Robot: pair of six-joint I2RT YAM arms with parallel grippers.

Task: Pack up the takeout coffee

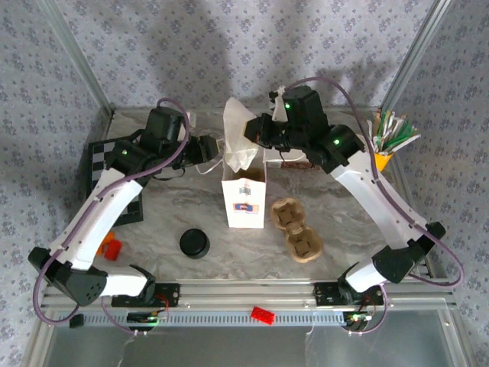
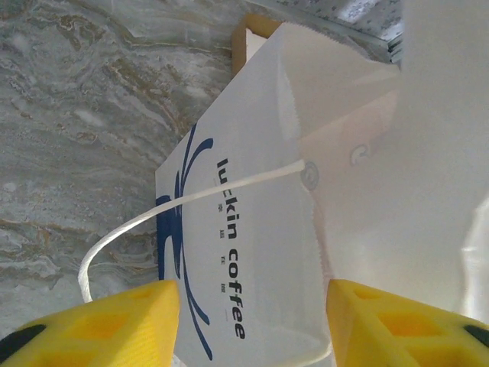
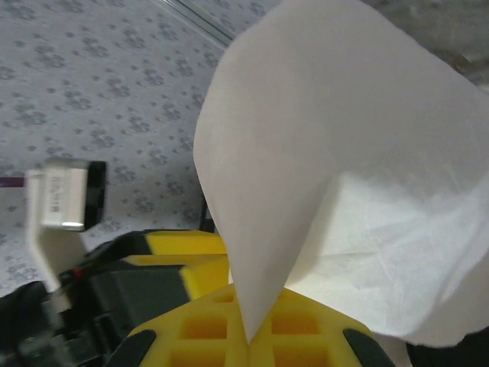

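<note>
A white paper bag (image 1: 244, 197) printed "luckin coffee" (image 2: 229, 252) stands upright at mid-table, its mouth pulled open. My right gripper (image 1: 256, 134) is shut on white tissue paper sticking up out of the bag's mouth, and the white paper (image 3: 321, 153) rises from between the closed yellow pads (image 3: 248, 336). My left gripper (image 1: 214, 150) is open by the bag's left side, with its fingers (image 2: 252, 321) spread to either side of the printed face. A brown two-well cardboard carrier (image 1: 296, 228) lies right of the bag. A black round top (image 1: 195, 243) sits to the left; I cannot tell whether it is the takeout coffee or a loose lid.
A checkerboard (image 1: 103, 164) lies at the left under the left arm. An orange block (image 1: 112, 246) sits near the left base and a red brick (image 1: 262, 315) on the front rail. A yellow holder of sticks (image 1: 388, 141) stands at the right. Metal frame posts rise at both back corners.
</note>
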